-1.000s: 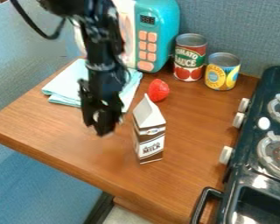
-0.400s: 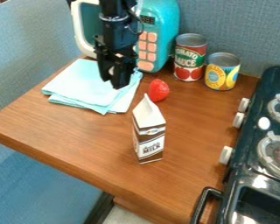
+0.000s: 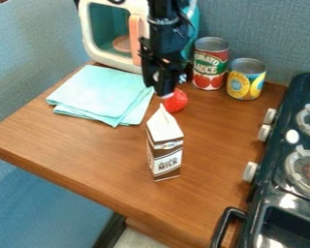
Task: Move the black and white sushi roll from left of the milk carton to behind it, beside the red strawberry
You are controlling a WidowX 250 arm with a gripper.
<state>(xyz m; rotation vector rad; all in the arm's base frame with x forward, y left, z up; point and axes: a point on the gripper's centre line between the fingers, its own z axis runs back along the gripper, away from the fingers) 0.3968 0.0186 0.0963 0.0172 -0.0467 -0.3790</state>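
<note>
Red strawberry on tabletop, just behind milk carton, cans farther back. Claw has shifted off the folded cloth to beside the strawberry, now its nearest thing; contact unclear. Can't tell if claw is wide or narrow; not holding anything.

1. Camera view: above desk, slanting down.
2. Faces toy microwave at far side.
3. Mid-close: desktop mostly in frame, stove cut off at right edge.
</note>
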